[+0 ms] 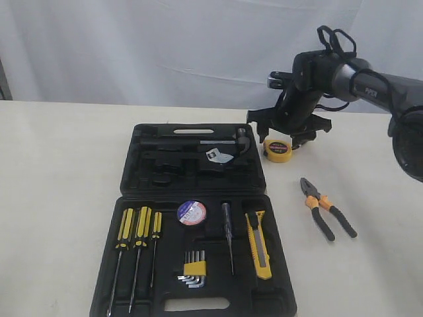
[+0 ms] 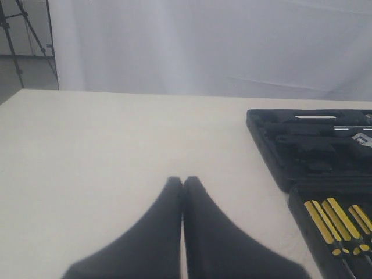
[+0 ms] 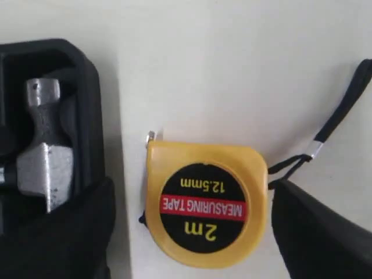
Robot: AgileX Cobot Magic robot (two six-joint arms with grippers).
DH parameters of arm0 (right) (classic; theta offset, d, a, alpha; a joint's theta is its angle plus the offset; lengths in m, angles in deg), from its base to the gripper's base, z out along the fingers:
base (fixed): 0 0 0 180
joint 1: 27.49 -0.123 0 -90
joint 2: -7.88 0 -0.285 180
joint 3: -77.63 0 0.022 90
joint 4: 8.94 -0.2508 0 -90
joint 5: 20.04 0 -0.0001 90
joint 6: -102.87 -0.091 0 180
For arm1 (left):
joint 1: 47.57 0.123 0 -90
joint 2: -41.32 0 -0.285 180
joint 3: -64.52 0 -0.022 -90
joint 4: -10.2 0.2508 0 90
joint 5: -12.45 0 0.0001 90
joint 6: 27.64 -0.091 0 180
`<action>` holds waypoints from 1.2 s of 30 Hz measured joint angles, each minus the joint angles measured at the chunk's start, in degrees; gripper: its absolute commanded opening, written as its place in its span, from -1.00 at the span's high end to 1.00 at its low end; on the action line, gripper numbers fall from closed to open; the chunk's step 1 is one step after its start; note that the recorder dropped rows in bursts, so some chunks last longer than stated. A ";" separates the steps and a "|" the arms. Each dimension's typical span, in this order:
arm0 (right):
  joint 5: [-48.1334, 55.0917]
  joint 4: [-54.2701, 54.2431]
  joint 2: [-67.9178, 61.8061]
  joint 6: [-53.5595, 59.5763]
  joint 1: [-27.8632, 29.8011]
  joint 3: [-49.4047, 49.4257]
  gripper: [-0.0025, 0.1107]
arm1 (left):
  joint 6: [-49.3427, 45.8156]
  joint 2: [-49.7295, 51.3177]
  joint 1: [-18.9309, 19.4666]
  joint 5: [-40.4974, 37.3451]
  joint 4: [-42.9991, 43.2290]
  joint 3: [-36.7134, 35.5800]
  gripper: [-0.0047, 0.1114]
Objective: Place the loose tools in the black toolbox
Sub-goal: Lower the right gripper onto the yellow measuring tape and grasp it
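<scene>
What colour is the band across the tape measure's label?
Red band on the tape measure, white letters; clearest in right wrist view.

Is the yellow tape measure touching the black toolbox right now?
Apart. The right wrist view shows a strip of bare table between the tape measure and the toolbox wall.

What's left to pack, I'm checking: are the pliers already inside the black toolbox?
No, the pliers lie on the table to the right of the black toolbox, apart from it.
</scene>
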 measured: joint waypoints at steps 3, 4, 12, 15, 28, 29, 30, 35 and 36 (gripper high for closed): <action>-1.04 0.00 -0.21 -1.36 0.00 0.00 -0.29 | 0.00 0.00 0.00 0.00 0.00 0.00 0.92; -1.04 0.00 -0.43 -1.59 0.00 0.00 -0.29 | 0.00 0.00 0.00 0.00 0.00 0.00 0.92; -1.30 0.34 -2.98 -1.81 0.00 0.00 -0.29 | 0.00 0.00 0.00 0.00 0.00 0.00 0.92; -1.68 0.34 -3.09 -1.81 0.00 0.00 -0.28 | 0.00 0.00 0.00 0.00 0.00 0.00 0.92; -0.38 1.28 -3.07 -2.31 0.00 -0.08 0.87 | 0.00 0.00 0.00 0.00 0.00 0.00 0.92; 0.24 1.28 -2.80 -2.31 0.00 -0.08 0.87 | 0.00 0.00 0.00 0.00 0.00 0.00 0.92; 1.11 1.28 -2.53 -2.34 0.00 -0.08 0.87 | 0.00 0.00 0.00 0.00 0.00 0.00 0.92; 6.97 1.28 1.20 -1.83 0.00 -0.08 0.87 | 0.00 0.00 0.00 0.00 0.00 0.00 0.92; 8.75 1.07 2.43 -1.83 -0.15 -0.08 0.87 | 0.00 0.00 0.00 0.00 0.00 0.00 0.92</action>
